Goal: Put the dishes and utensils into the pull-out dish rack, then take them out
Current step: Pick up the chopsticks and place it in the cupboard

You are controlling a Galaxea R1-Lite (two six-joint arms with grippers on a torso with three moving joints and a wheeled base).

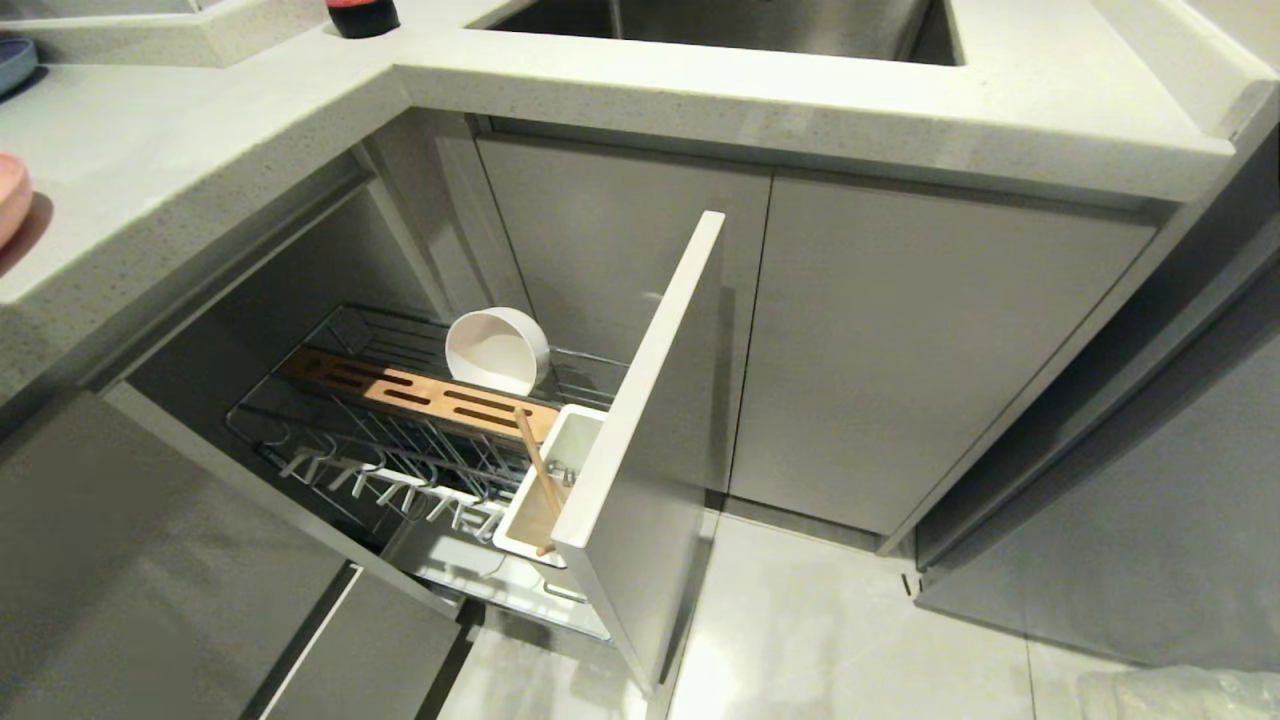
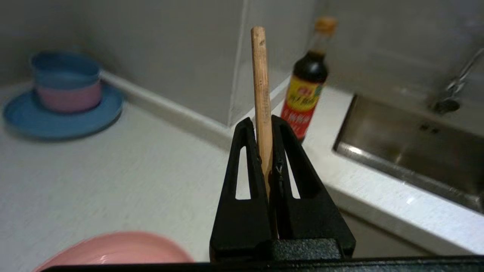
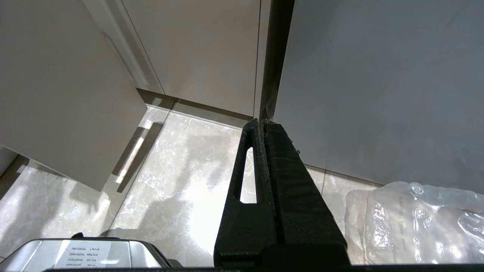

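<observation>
In the head view the pull-out dish rack (image 1: 420, 440) is seen drawn out, the cream-white bowl (image 1: 497, 350) tilted behind its wooden strip and one chopstick (image 1: 537, 462) leaning in the white utensil cup (image 1: 545, 490); neither arm is shown. In the left wrist view the left end effector (image 2: 264, 124) is clamped on a second chopstick (image 2: 261, 87) above the surface, near the pink plate (image 2: 113, 251). Light, stiff and smooth, it is judged apt to pivot when pinched at one end. In the right wrist view the right end effector (image 3: 262, 126) is seen closed, empty, above the floor.
</observation>
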